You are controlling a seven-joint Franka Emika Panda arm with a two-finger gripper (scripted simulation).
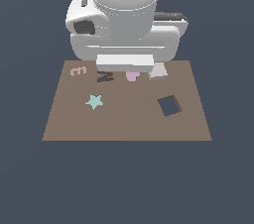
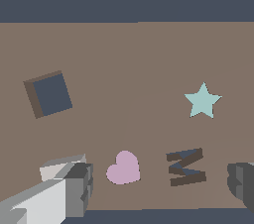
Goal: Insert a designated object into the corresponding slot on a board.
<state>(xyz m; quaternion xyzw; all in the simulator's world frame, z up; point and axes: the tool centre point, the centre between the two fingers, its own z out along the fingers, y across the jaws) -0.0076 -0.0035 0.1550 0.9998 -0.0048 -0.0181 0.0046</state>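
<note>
Block (image 2: 60, 166) lies on the board (image 2: 149, 59) beside one finger (image 2: 79, 188) of the spread pincer (image 2: 161, 191).

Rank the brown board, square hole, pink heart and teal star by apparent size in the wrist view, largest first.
1. Board
2. Square hole
3. Pink heart and teal star: these look about alike, and the heart sits nearer the camera, so no ranking between them.

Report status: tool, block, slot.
Tool open, holding nothing, above heart. Square block on board, unslotted. Slot empty, path clear.
</note>
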